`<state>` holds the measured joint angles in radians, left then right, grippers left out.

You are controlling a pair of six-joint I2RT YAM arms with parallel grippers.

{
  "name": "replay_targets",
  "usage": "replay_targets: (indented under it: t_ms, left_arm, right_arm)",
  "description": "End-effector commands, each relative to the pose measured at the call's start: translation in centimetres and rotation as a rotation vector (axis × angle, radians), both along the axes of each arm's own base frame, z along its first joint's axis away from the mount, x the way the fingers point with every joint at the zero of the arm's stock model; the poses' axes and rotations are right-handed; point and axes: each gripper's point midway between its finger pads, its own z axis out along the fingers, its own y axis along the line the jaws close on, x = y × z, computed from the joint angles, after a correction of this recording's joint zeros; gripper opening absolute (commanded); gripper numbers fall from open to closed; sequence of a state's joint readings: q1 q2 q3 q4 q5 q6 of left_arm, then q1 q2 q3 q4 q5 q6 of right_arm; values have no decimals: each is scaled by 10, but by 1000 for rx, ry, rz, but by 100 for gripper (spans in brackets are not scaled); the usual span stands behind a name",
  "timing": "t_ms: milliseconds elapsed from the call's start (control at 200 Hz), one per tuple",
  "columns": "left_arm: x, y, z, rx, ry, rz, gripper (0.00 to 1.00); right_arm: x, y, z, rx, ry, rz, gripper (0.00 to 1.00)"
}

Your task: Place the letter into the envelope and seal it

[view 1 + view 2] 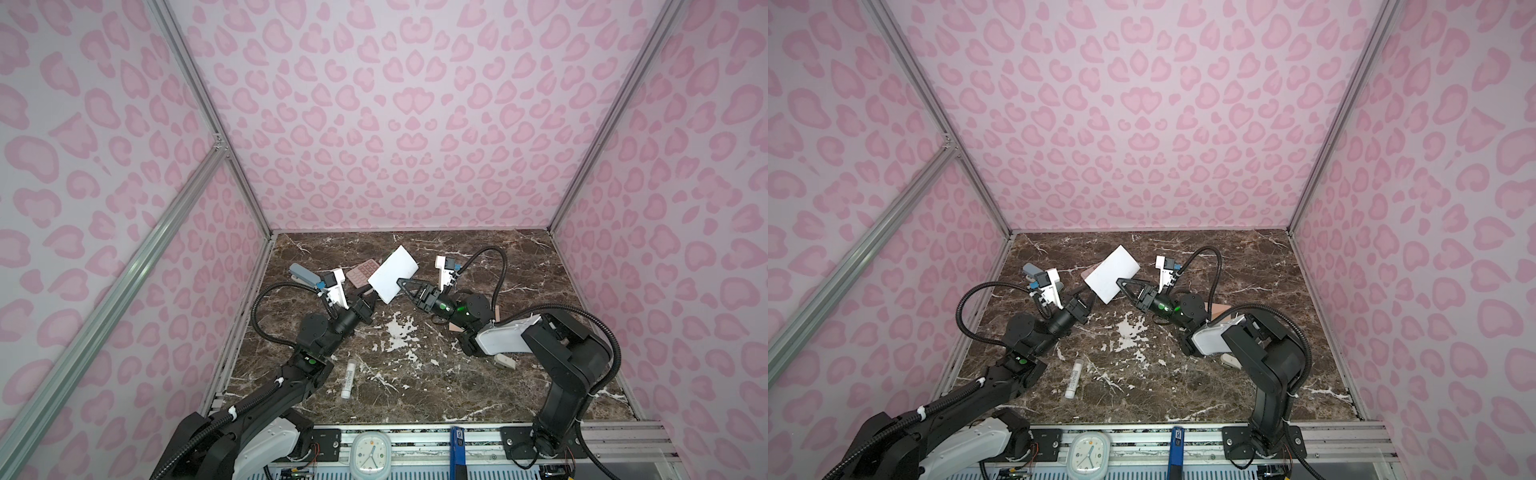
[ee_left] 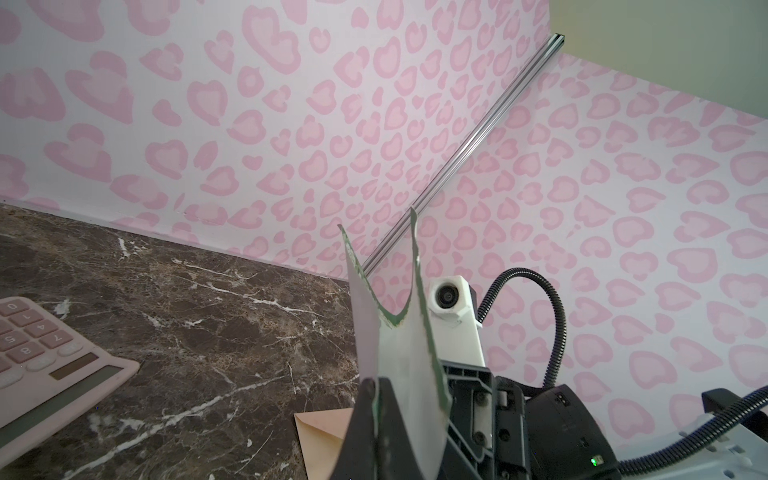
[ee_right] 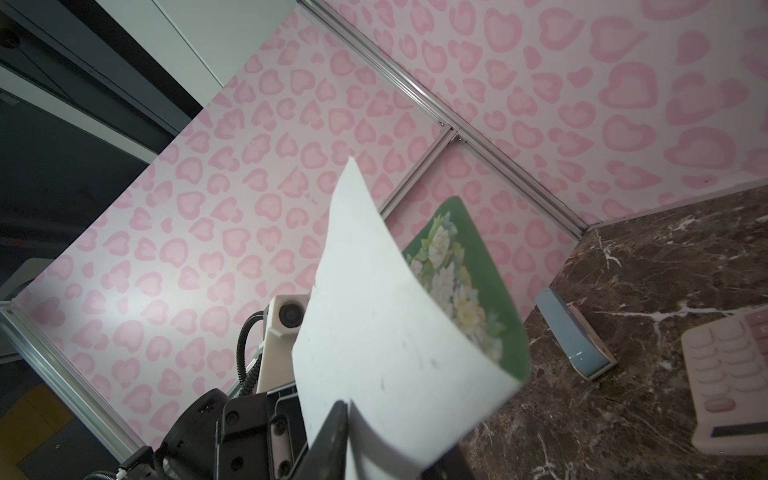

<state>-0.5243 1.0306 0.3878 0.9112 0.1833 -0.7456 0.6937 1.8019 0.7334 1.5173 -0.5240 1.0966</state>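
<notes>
The front middle of the marble table (image 1: 415, 386) lies open, a broad lane between the two arms, and the far right corner is bare too. Farther back the letter (image 1: 392, 274) hangs above the surface, with the left gripper (image 1: 371, 294) at its corner and the right gripper (image 1: 401, 284) at its edge, so together they bar the way across. The pink calculator (image 1: 362, 272) sits beneath it, with a grey-blue stapler (image 1: 302, 273) nearer the left wall. A glue stick (image 1: 348, 379) lies front left. The right arm covers most of the envelope (image 1: 496, 312).
</notes>
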Motion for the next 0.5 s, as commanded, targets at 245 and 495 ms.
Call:
replay_targets:
  t_ms: [245,495]
  left_arm:
    - [-3,1,9,6,-42,5,4]
    - [-3,5,8,61,-35,30,33]
  right_arm:
    - [-5,-2,12,33,-32,9,14]
    - [-5,-5,17,39,-37,19,2]
